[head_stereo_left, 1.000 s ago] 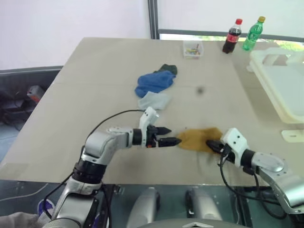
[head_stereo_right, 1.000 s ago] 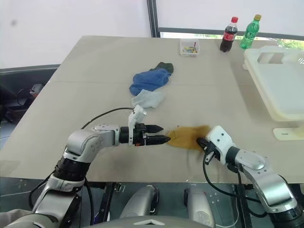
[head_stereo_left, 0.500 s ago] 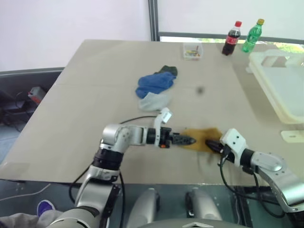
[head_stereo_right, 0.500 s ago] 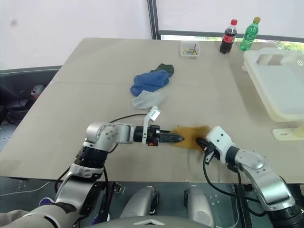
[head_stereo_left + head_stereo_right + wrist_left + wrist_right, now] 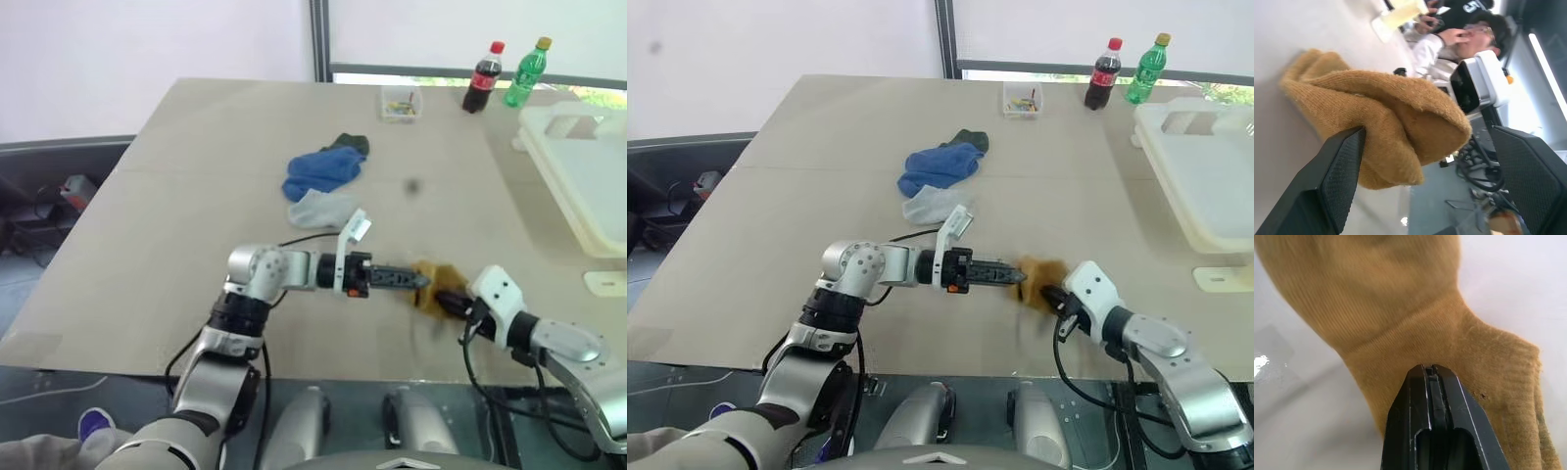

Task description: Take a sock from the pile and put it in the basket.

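The right gripper (image 5: 1432,377) is clamped on the cuff edge of the mustard sock (image 5: 1381,112), holding one end at the table (image 5: 176,196). The left gripper (image 5: 1425,161) stands wide, its fingers (image 5: 1339,171) either side of the bunched sock, apparently to take it over. The basket (image 5: 588,186) sits well beyond both fingertips; the pile (image 5: 323,176) lies apart.

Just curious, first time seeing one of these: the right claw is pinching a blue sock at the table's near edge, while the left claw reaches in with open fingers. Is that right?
Not quite: the sock is mustard-yellow, not blue. The right wrist view shows the right claw shut on the mustard-yellow sock. The blue socks lie farther up the table. The rest holds: the left claw reaches in, fingers open.
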### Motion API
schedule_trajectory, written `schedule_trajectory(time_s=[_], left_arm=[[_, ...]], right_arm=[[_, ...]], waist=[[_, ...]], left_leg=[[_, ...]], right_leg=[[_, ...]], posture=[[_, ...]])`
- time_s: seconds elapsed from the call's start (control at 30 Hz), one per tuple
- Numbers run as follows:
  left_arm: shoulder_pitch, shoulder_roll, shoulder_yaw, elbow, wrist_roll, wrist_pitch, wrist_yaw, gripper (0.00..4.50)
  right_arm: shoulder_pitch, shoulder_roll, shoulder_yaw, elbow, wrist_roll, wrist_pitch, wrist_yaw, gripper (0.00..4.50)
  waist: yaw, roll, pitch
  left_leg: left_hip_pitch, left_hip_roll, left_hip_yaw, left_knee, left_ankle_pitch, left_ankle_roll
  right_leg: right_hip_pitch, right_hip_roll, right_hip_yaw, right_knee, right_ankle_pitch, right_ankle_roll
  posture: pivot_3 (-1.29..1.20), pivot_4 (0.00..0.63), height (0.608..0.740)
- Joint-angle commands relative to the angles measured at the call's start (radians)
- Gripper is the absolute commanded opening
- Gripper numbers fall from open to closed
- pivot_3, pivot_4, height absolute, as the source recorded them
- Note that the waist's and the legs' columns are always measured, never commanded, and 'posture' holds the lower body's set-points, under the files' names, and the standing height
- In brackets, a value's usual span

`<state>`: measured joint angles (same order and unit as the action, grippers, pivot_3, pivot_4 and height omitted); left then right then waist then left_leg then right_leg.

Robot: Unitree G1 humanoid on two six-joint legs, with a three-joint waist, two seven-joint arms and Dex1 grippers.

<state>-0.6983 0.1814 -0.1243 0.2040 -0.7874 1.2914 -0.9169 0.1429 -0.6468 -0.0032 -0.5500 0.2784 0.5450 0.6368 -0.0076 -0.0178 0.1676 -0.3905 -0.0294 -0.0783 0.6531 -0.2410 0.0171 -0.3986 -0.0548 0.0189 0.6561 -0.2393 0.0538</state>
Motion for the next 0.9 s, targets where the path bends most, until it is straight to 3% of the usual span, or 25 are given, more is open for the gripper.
schedule_trajectory(time_s=[0.03,0.23,0.43,0.63,0.73,0.77,0.9], left_arm=[[-0.049,-0.035,-0.018,0.049,-0.011,-0.025,-0.062,4.4],[-0.14,-0.124,-0.031,0.212,0.023,-0.06,-0.098,4.4],[-0.253,-0.258,-0.045,0.499,0.137,-0.179,-0.089,4.4],[-0.297,-0.364,-0.11,0.746,0.312,-0.356,-0.093,4.4],[-0.304,-0.387,-0.097,0.805,0.342,-0.415,-0.096,4.5],[-0.304,-0.385,-0.087,0.796,0.338,-0.432,-0.107,4.5],[-0.267,-0.296,-0.079,0.587,0.307,-0.467,-0.19,4.5]], right_arm=[[0.018,-0.009,-0.054,-0.075,0.018,0.02,-0.015,0.0],[0.068,-0.023,-0.131,-0.184,0.049,0.068,-0.027,0.0],[0.293,-0.09,-0.266,-0.328,0.019,0.095,-0.002,0.0],[0.459,-0.028,-0.416,-0.395,0.066,0.093,0.001,0.0],[0.418,0.02,-0.462,-0.42,0.128,0.117,-0.03,0.67],[0.39,0.032,-0.467,-0.424,0.154,0.131,-0.043,1.29],[0.282,0.036,-0.441,-0.418,0.229,0.21,-0.083,2.9]], waist=[[0.0,0.0,0.0],[0.001,0.0,0.0],[0.013,-0.001,0.001],[0.019,0.0,0.0],[0.017,-0.001,-0.002],[0.017,-0.002,-0.002],[0.014,-0.003,0.0]], left_leg=[[-0.001,0.0,0.0,0.0,0.0,0.0],[-0.005,-0.001,-0.001,0.001,0.0,0.0],[-0.007,-0.002,-0.002,0.001,0.0,0.0],[-0.007,-0.001,0.001,0.001,0.0,0.0],[-0.003,0.0,0.0,0.001,0.0,0.0],[0.0,0.001,0.0,0.001,0.0,0.0],[0.008,0.002,0.0,0.001,0.0,0.0]], right_leg=[[0.0,0.0,-0.001,0.0,0.0,0.0],[-0.004,0.0,-0.001,-0.001,0.0,0.0],[-0.004,0.0,-0.003,-0.002,-0.002,0.004],[-0.004,0.001,-0.003,-0.003,-0.003,0.005],[-0.001,0.0,-0.002,-0.003,-0.003,0.005],[0.003,0.0,-0.002,-0.003,-0.003,0.006],[0.01,0.0,-0.002,-0.004,-0.003,0.005]], posture=[[0.0,0.15,0.74],[0.0,0.15,0.74],[0.0,0.15,0.74],[0.0,0.15,0.74],[0.0,0.15,0.74],[0.0,0.15,0.74],[0.0,0.15,0.74]])
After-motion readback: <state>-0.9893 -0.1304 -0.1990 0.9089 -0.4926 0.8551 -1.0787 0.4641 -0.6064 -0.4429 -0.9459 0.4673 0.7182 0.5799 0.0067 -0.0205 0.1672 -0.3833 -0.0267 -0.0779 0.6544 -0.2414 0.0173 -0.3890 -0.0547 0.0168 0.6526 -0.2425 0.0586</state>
